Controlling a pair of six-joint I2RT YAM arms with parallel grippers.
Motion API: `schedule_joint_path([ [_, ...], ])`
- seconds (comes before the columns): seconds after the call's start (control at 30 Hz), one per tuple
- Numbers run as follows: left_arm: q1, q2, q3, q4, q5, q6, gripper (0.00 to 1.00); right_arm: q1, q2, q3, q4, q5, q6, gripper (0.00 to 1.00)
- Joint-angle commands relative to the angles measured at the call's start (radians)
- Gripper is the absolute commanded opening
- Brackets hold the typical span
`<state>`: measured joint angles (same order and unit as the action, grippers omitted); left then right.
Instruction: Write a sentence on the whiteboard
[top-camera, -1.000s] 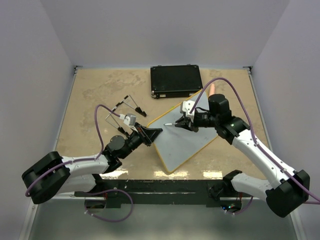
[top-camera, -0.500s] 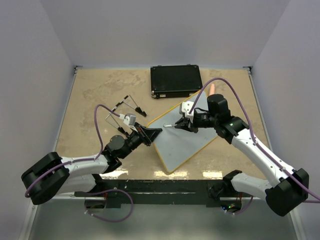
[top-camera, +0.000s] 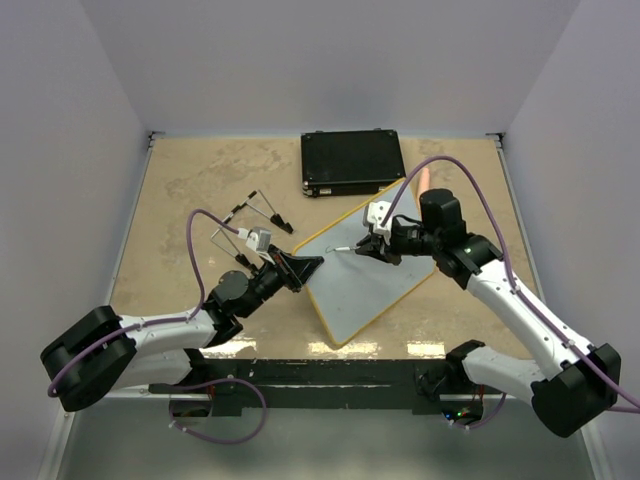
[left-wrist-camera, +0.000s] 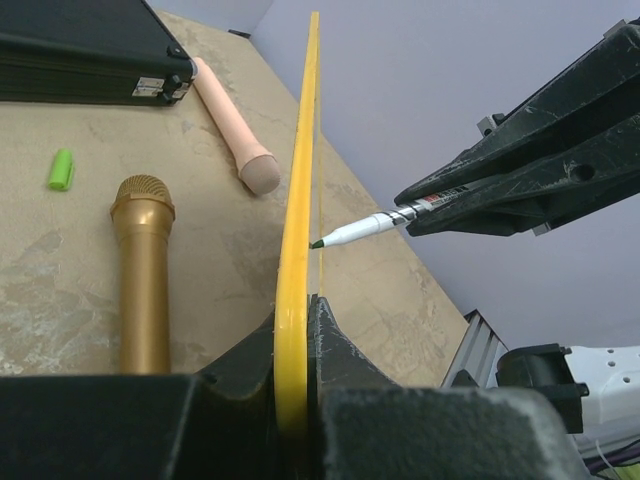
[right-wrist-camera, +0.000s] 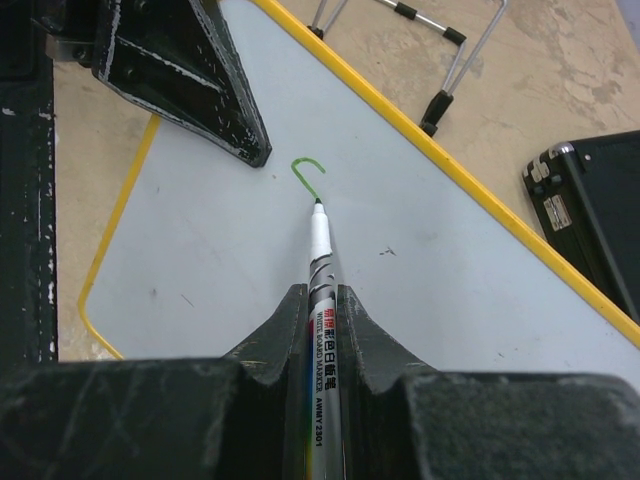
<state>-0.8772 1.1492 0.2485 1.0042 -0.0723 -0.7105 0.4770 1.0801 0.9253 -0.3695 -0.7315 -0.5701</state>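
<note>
Left gripper (top-camera: 305, 266) of mine is clamped on the left edge of the whiteboard (top-camera: 365, 285), which sits cornerwise mid-way across the tan table (top-camera: 190, 180), its far corner just beside the black case (top-camera: 352, 162). Right gripper (right-wrist-camera: 320, 292) is squeezed shut on a marker (right-wrist-camera: 320, 245), tip down on the board near the left gripper's fingers. Smaller stuff: a gold microphone (left-wrist-camera: 143, 270) and a green cap (left-wrist-camera: 62, 168) lie on the table behind the board, and the sentence is only one little green hook (right-wrist-camera: 308, 168), marker tip at its lower end.
</note>
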Motion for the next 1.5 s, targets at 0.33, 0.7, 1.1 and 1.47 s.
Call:
schedule_joint_path([
  [0.33,0.0,-0.023,-0.017,-0.004,0.035,0.102,0.0,-0.009,0.014,-0.017,-0.098,0.024,-0.114,0.0],
  [0.7,0.001,0.006,-0.017,0.022,0.046,0.097,0.0,0.006,0.038,0.001,-0.114,-0.037,-0.131,0.0],
  [1.1,0.001,0.03,-0.011,0.027,0.052,0.098,0.0,0.006,0.074,0.167,-0.204,-0.143,-0.148,0.0],
  [1.47,0.003,0.024,-0.021,0.013,0.054,0.115,0.0,-0.075,-0.017,0.155,-0.22,-0.178,-0.157,0.0],
])
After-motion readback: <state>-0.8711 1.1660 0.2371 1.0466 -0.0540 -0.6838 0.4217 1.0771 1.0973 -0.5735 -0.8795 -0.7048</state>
